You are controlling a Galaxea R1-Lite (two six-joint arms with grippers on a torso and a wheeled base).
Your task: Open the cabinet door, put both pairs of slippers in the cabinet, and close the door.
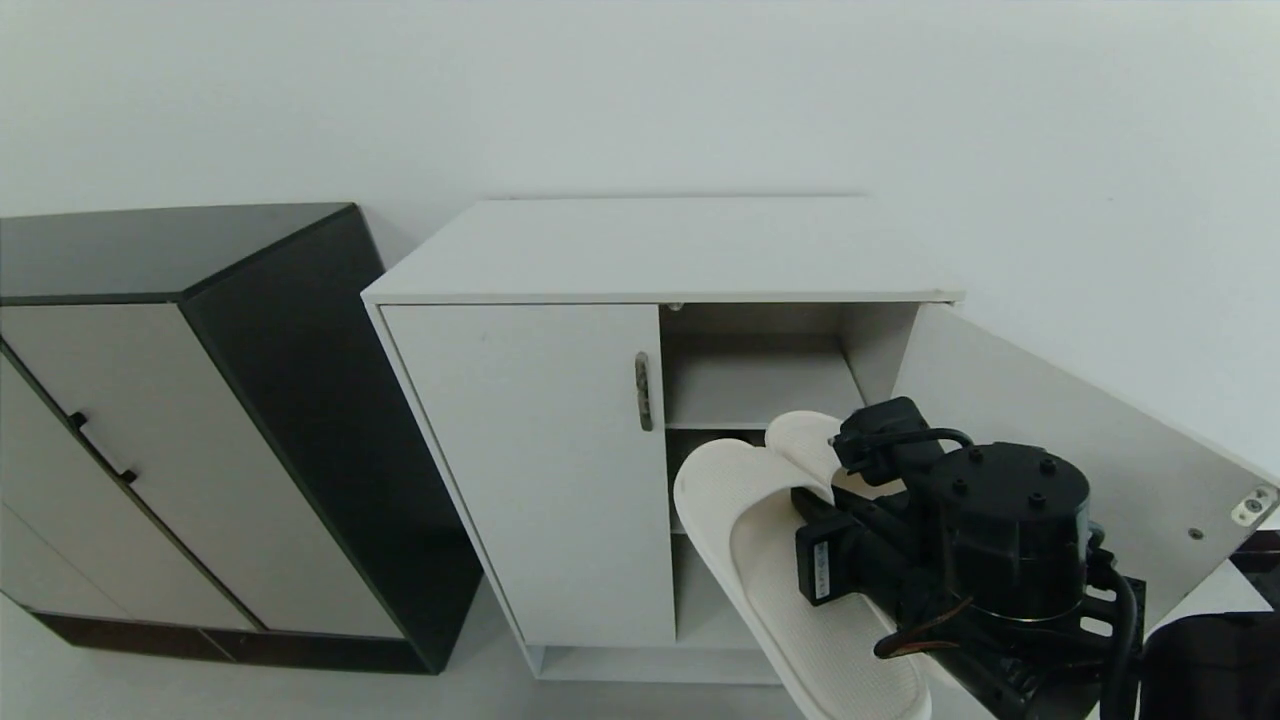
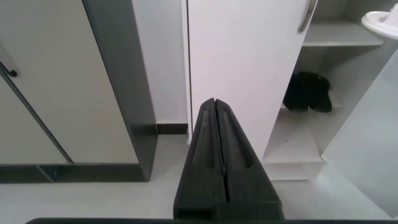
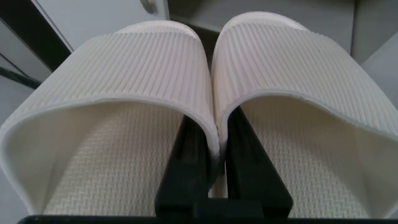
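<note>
My right gripper (image 3: 217, 165) is shut on a pair of white slippers (image 1: 760, 520), pinching their two inner walls together. It holds the white slippers (image 3: 211, 87) in the air, toes toward the open right half of the white cabinet (image 1: 660, 250). The right door (image 1: 1080, 440) is swung wide; the left door (image 1: 540, 460) with its metal handle (image 1: 643, 391) is closed. A pair of black slippers (image 2: 309, 92) lies on a lower shelf inside. My left gripper (image 2: 215, 109) is shut on nothing, low in front of the closed left door (image 2: 239, 62).
A grey and black cabinet (image 1: 170, 420) stands close to the left of the white one, with a narrow gap between them. The white wall runs behind both. Bare floor (image 2: 106, 199) lies in front.
</note>
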